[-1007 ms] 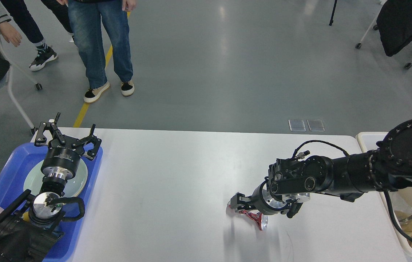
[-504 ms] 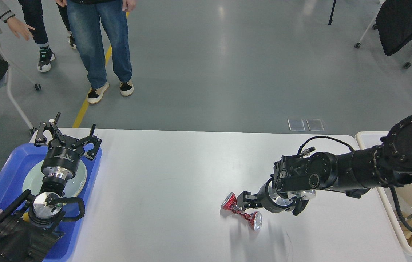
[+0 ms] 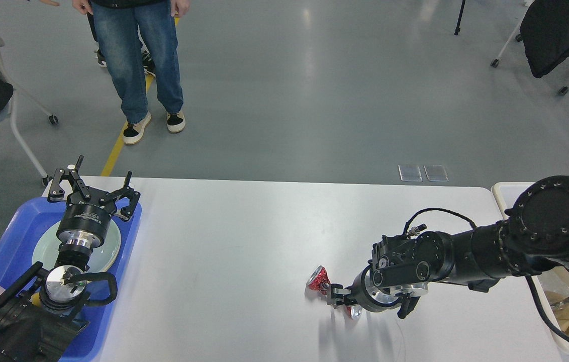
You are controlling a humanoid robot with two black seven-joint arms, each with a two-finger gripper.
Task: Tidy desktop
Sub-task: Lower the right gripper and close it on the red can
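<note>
Red crushed can (image 3: 318,279) lies on the white desk (image 3: 244,241) at four o'clock, right hand (image 3: 337,296) gripping its pinched middle, probably bound for the bin (image 3: 503,193). Left hand (image 3: 92,190) hangs wide over the blue tray (image 3: 13,226).

On the desktop (image 3: 244,241) a crushed can (image 3: 320,282) lies right of centre toward my near edge, with my right gripper (image 3: 337,296) at its middle. A tray (image 3: 8,236) sits at the left end holding a plate (image 3: 106,254), my left gripper (image 3: 92,191) above it; a bin (image 3: 503,193) stands off the right end.
</note>
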